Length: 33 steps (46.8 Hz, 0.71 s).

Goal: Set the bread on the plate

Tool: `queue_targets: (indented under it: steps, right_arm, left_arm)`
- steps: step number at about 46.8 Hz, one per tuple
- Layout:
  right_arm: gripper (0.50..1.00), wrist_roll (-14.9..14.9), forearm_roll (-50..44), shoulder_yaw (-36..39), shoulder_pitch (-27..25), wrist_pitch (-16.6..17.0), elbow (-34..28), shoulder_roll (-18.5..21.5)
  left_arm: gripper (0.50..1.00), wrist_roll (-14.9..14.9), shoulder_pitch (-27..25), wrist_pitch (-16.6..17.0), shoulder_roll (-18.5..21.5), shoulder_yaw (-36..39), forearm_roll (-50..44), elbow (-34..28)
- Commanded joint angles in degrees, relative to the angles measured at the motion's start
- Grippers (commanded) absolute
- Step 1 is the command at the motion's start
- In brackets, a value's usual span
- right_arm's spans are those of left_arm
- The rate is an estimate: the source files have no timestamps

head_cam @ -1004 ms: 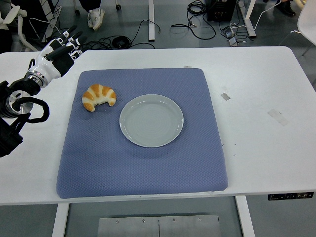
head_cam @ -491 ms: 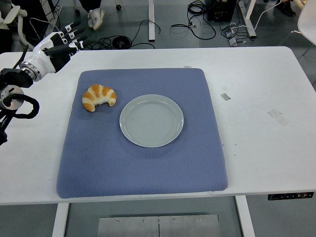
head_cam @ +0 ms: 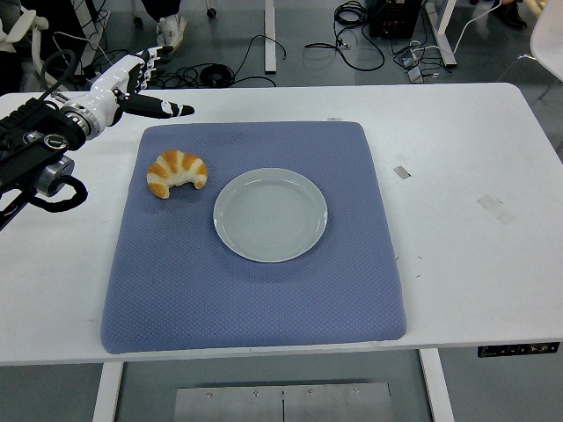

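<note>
Bread (head_cam: 176, 172) — golden, striped croissant — curved, whole.

Bright, even light falls from overhead and the view is sharp throughout. The white table (head_cam: 457, 264) is almost washed out, with little surface detail. The plate (head_cam: 270, 214) carries a pale sheen and casts only a thin shadow on the blue mat (head_cam: 255, 290). The croissant (head_cam: 176, 170) casts a soft shadow. Beneath the spread fingers (head_cam: 167, 109) of the left hand (head_cam: 127, 88), any shadow is perhaps too faint to judge.

a lab: floor cables (head_cam: 220, 70), white table (head_cam: 457, 141).
</note>
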Motion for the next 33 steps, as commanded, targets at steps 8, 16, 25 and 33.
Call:
queue_targets:
  steps: [8,16,25,33]
  right_arm:
    - [1.0,0.0,0.0,0.0,0.0,0.0,0.0,0.0]
    - [1.0,0.1,0.0,0.0,0.0,0.0,0.0,0.0]
    - [1.0,0.0,0.0,0.0,0.0,0.0,0.0,0.0]
    - [1.0,0.0,0.0,0.0,0.0,0.0,0.0,0.0]
  left_arm:
    - [0.983,0.3,-4.4,0.4,1.2,5.1,-4.1,-0.1]
    - [0.983,0.1,-5.2,-3.9,2.7,7.8,-6.4,-1.4]
    - [0.981,0.2,-9.7,-8.1,4.3,17.0,-4.7,-2.9]
    - [0.981,0.0,-13.4,-9.2,5.2,24.6,-2.3,-3.0]
